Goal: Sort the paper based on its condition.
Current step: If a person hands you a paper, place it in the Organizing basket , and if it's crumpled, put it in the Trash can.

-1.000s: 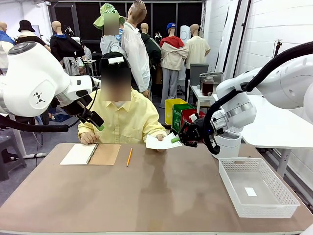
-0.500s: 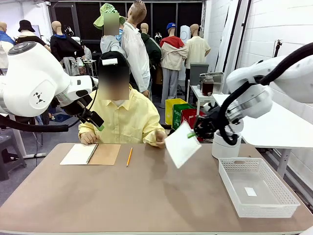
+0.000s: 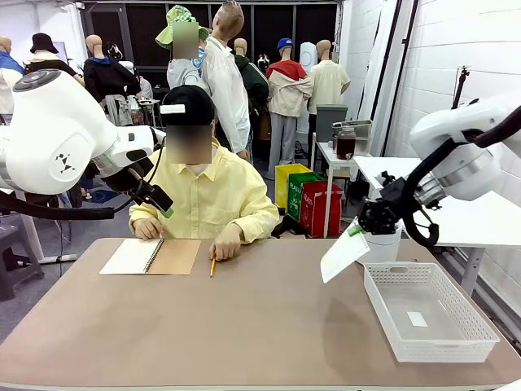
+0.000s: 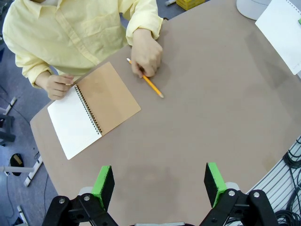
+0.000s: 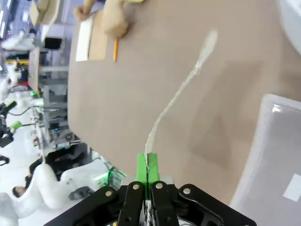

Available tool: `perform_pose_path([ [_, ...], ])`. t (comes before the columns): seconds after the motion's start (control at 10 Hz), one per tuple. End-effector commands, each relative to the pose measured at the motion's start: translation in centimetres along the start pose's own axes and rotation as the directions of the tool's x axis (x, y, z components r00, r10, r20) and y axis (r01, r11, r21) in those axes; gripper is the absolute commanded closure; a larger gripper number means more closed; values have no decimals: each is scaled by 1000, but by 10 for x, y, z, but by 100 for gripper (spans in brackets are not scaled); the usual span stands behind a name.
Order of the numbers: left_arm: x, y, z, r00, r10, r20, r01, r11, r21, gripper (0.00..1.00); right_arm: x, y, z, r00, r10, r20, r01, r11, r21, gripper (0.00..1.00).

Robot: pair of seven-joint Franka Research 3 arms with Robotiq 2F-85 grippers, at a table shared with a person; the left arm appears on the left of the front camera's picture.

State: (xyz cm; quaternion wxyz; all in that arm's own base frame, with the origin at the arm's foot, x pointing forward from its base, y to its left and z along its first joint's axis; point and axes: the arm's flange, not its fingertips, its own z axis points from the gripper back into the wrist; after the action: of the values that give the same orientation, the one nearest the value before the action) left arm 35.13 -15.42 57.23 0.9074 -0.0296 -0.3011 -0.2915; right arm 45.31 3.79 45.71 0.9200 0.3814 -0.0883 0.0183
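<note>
A smooth white sheet of paper hangs in the air at the right, just left of the basket. My right gripper is shut on the sheet's top edge. In the right wrist view the paper runs edge-on away from the closed green pads. The same sheet shows at the top right corner of the left wrist view. My left gripper is open high above the table with nothing between its fingers. In the front view it hangs at the left, near the person's shoulder.
A white mesh basket stands at the table's right side with a small white scrap inside. A spiral notebook lies open at the far left under the person's hand. The person's other hand rests on a yellow pencil.
My right gripper has carried the paper from the person's hand rightward to the basket's left edge. The person's hand went back to the pencil. The left arm stayed still.
</note>
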Motion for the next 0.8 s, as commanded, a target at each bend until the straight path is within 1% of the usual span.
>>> perform_pose_path([
  [0.0, 0, 1, 0, 1000, -1, 1, 1, 1000, 0, 0, -22, -20, 7, 999, 11, 34, -9, 999, -52, 100],
  [0.2, 0, 1, 0, 1000, -1, 1, 1, 1000, 0, 0, -35, -46, 16, 997, 54, 50, -50, 996, -74, 100],
  [0.5, 0, 1, 0, 1000, -1, 1, 1, 1000, 0, 0, -49, -76, 32, 995, 89, 34, -83, 987, -137, 100],
  [0.7, 0, 1, 0, 1000, -1, 1, 1, 1000, 0, 0, -50, -95, 48, 992, 126, -1, -124, 973, -193, 100],
])
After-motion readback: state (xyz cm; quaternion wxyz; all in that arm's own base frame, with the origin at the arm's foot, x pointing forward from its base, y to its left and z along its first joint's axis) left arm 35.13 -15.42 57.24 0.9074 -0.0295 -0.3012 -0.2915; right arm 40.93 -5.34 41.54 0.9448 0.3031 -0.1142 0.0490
